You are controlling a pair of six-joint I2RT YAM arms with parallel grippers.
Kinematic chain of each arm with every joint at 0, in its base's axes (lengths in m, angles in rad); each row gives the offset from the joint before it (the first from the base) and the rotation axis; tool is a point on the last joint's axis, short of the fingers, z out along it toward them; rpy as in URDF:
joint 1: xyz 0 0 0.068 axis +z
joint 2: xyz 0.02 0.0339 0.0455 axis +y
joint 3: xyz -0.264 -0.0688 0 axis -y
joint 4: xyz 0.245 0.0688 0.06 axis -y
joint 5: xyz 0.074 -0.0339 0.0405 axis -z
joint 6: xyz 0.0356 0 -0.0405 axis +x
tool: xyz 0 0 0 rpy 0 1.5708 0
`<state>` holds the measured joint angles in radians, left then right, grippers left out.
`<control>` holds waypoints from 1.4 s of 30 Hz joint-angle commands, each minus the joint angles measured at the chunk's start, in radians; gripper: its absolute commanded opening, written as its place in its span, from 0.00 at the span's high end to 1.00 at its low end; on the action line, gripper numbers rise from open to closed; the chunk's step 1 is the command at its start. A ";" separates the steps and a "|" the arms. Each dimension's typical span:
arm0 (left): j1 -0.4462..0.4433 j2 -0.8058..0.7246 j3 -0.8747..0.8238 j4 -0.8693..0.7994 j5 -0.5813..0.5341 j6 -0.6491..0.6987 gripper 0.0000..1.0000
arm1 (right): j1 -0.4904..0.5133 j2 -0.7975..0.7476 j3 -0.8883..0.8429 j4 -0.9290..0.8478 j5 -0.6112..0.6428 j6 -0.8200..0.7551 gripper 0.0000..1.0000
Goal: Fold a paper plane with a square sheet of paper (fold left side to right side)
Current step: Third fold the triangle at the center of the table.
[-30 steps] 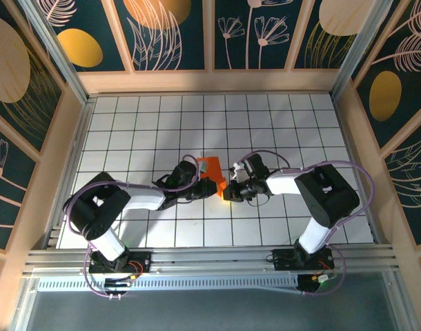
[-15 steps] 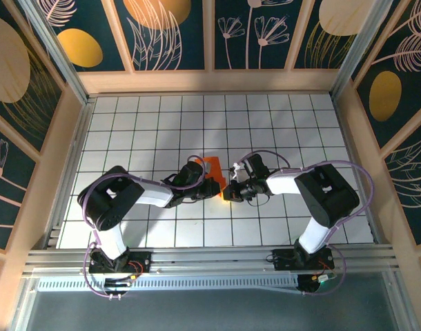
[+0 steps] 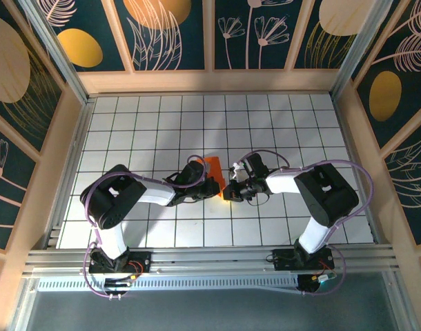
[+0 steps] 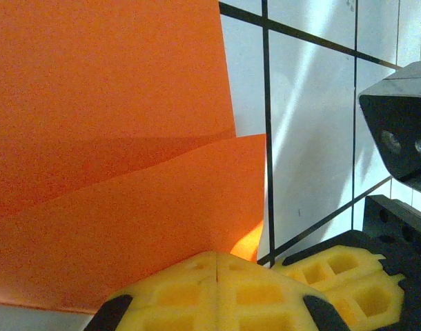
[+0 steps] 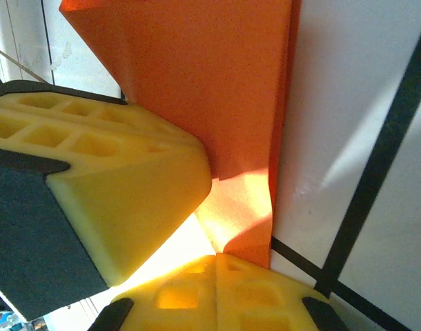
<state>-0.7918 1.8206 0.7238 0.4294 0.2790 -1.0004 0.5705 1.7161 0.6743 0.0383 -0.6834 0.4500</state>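
White gridded worktop [image 3: 279, 124], enclosed by wood-framed wall panels [image 3: 169, 34] with a dark floral print, carries the work at its centre.

**Task progress.** The square sheet of paper [image 3: 212, 167] lies at the middle of the worktop, between the two arms. It is no flat square: it shows as a small orange wedge. The left wrist view shows one layer lying over another, with a diagonal crease line between them. The right wrist view shows a raised flap along the edge on the side of the bare worktop. Judged from this, several folds are done. The paper plane itself is not yet formed (no narrow pointed dart shape shows). The remaining folds, and the pressing of the creases, are left to do.

**Left gripper** [image 3: 214, 186]. The yellow foam pads [image 4: 176, 289] are pressed together with no gap at the seam. The tips sit at the near edge of the wedge, touching or just over the paper. Whether a layer is caught between the pads cannot be told.

**Right gripper** [image 3: 228, 192]. The pads [image 5: 259, 296] are likewise pressed together. The tips meet the lower corner of the wedge, and the left gripper stands just beside them. A pinch on the paper cannot be confirmed here either.
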 commanded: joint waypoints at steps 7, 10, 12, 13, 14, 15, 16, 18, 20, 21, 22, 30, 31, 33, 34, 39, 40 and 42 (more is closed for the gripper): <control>0.099 0.026 -0.040 -0.048 -0.047 0.007 0.98 | 0.005 0.101 -0.055 -0.155 0.182 -0.046 1.00; 0.153 0.020 -0.057 -0.045 -0.041 0.029 0.98 | 0.004 0.100 -0.056 -0.157 0.182 -0.047 1.00; 0.184 0.015 -0.062 -0.057 -0.049 0.048 0.98 | 0.005 0.100 -0.056 -0.157 0.181 -0.046 1.00; 0.200 0.013 -0.066 -0.059 -0.052 0.053 0.98 | 0.004 0.098 -0.056 -0.156 0.180 -0.047 1.00; 0.214 0.011 -0.072 -0.058 -0.050 0.059 0.98 | 0.005 0.099 -0.056 -0.157 0.182 -0.046 1.00; 0.227 0.007 -0.080 -0.053 -0.051 0.062 0.98 | 0.004 0.097 -0.056 -0.158 0.181 -0.045 1.00; 0.241 0.005 -0.088 -0.050 -0.052 0.066 0.98 | 0.005 0.095 -0.056 -0.157 0.180 -0.044 1.00; 0.264 -0.004 -0.097 -0.046 -0.054 0.075 0.98 | 0.005 0.095 -0.056 -0.157 0.180 -0.044 1.00; 0.283 -0.013 -0.102 -0.049 -0.056 0.086 0.98 | 0.005 0.094 -0.056 -0.158 0.180 -0.045 1.00; 0.292 -0.019 -0.103 -0.051 -0.055 0.092 0.98 | 0.005 0.096 -0.055 -0.157 0.179 -0.046 1.00; 0.299 -0.028 -0.102 -0.058 -0.055 0.096 0.99 | 0.005 0.094 -0.055 -0.159 0.179 -0.046 1.00; 0.297 -0.274 -0.108 -0.164 -0.073 0.157 0.99 | 0.007 0.087 -0.053 -0.146 0.174 -0.035 1.00; 0.288 -0.299 -0.118 -0.160 -0.060 0.154 1.00 | 0.007 0.088 -0.051 -0.144 0.174 -0.035 1.00; 0.263 -0.325 -0.134 -0.128 -0.016 0.145 0.99 | 0.006 0.089 -0.050 -0.142 0.173 -0.033 1.00; 0.246 -0.328 -0.138 -0.110 -0.001 0.136 0.99 | 0.007 0.088 -0.049 -0.141 0.174 -0.032 1.00; 0.133 -0.257 -0.101 -0.024 0.069 0.101 1.00 | 0.007 0.084 -0.053 -0.140 0.176 -0.029 1.00; 0.116 -0.234 -0.085 -0.019 0.071 0.100 1.00 | 0.006 0.086 -0.054 -0.141 0.176 -0.030 1.00; 0.098 -0.189 -0.057 -0.019 0.076 0.100 1.00 | 0.006 0.089 -0.053 -0.139 0.176 -0.030 1.00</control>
<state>-0.6750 1.5822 0.6254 0.3717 0.3183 -0.8886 0.5701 1.7195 0.6781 0.0341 -0.6868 0.4442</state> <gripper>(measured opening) 0.048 0.051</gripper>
